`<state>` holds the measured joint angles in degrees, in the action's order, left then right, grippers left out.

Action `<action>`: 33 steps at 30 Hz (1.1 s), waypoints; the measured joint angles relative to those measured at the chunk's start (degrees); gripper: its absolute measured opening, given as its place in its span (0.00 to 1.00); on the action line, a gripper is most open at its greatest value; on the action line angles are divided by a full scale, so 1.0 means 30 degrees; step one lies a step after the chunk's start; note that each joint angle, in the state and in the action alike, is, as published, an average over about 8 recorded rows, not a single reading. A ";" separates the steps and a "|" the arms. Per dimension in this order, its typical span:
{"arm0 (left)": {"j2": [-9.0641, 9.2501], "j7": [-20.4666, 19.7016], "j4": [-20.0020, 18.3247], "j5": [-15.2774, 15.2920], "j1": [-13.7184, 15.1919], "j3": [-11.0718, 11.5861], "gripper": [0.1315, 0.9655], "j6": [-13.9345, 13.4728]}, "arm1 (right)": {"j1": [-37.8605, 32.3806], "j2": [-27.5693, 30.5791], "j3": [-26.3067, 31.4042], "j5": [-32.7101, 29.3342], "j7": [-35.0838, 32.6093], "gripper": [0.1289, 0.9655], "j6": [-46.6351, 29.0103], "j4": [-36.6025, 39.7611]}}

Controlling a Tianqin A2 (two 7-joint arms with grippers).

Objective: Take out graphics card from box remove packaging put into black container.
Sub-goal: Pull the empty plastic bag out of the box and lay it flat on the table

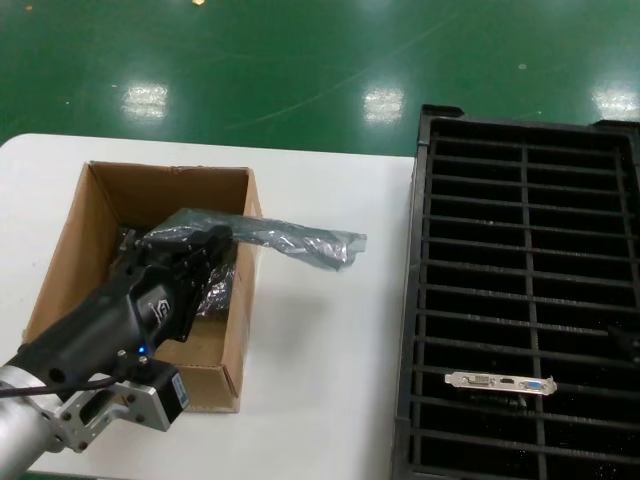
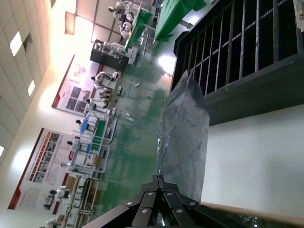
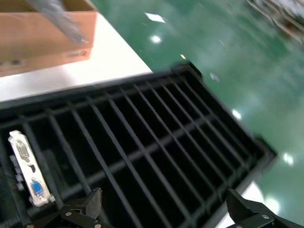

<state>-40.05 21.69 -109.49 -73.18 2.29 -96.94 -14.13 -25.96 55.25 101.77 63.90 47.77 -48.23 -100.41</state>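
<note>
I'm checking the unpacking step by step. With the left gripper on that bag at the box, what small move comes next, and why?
Probably lift the left gripper a little higher and toward the table. It is shut on the bag, which already sticks out over the box wall, so more lift should free it. One card sits in the black container.

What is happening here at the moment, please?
The left gripper is over the cardboard box, shut on a shiny plastic bag that sticks out over the box's edge above the white table. One graphics card already stands in a slot of the black tray, its silver bracket up. The right gripper hovers open over the tray, holding nothing.
</note>
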 joint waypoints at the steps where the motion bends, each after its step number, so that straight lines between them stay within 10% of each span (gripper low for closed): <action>1: 0.0000 0.0000 0.0000 0.0000 0.0000 0.0000 0.01 0.0000 | 0.0294 -0.0021 -0.0326 0.0267 0.0133 0.85 0.0089 0.0405; 17: 0.0714 -0.2120 -0.0697 0.0465 0.0226 0.0491 0.01 -0.1348 | 0.1856 -0.0253 -0.2359 0.3010 0.0246 0.99 -0.0500 0.3204; 23: 0.2910 -0.7134 -0.1631 0.1450 0.1323 0.2149 0.01 -0.5243 | 0.1853 -0.0253 -0.2358 0.3006 0.0246 1.00 -0.0500 0.3201; 33: 0.8848 -1.6688 0.0332 0.3808 0.4592 0.5957 0.01 -1.4502 | 0.1853 -0.0253 -0.2357 0.3005 0.0248 1.00 -0.0500 0.3200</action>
<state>-13.51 -28.37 -108.50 -61.76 16.07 -79.07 -57.64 -20.40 54.49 94.70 72.92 48.51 -49.73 -90.81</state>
